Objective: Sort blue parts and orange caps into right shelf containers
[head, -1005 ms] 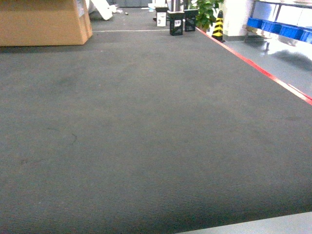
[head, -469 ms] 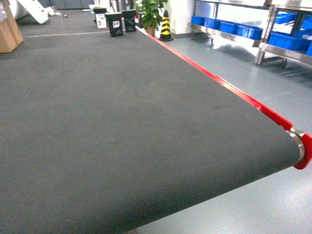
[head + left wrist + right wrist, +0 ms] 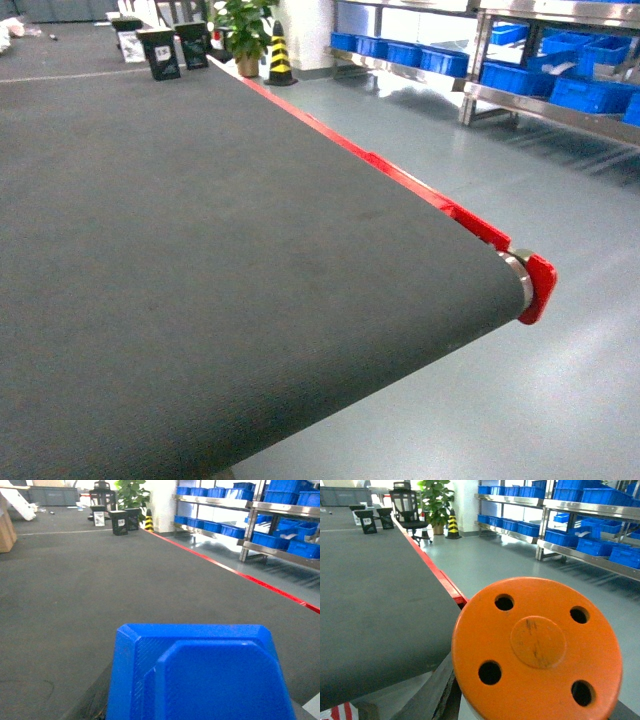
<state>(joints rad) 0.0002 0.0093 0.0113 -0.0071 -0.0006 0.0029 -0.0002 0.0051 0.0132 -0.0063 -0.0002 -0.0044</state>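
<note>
Dark belt surface: you face a wide grey ribbed conveyor belt (image 3: 200,250) filling the left and centre of the head view; its top is flat and bare up to the far end.
Belt edge: a red side rail (image 3: 400,180) runs along the right edge and stops at a red end bracket (image 3: 538,288) beside the metal end roller (image 3: 518,280).
Open floor: right of the rail you have a grey glossy floor (image 3: 500,130) running up to the shelving.
Right shelf containers: blue crates (image 3: 520,78) sit in rows on the steel shelf rack (image 3: 470,95), well apart from the belt.
Blue part: a blue angular piece (image 3: 200,675) fills the lower left wrist view, close to the lens, over the belt.
Orange cap: an orange disc with four holes (image 3: 537,650) fills the lower right wrist view, past the belt's red rail.
Grippers: dark fingers are only partly visible behind the parts in both wrist views; you cannot tell how either part is grasped.
Far obstacles: a striped cone (image 3: 279,55), a potted plant (image 3: 245,30) and two black bins (image 3: 175,50) stand at the belt's far end; an office chair (image 3: 407,510) stands there too.
</note>
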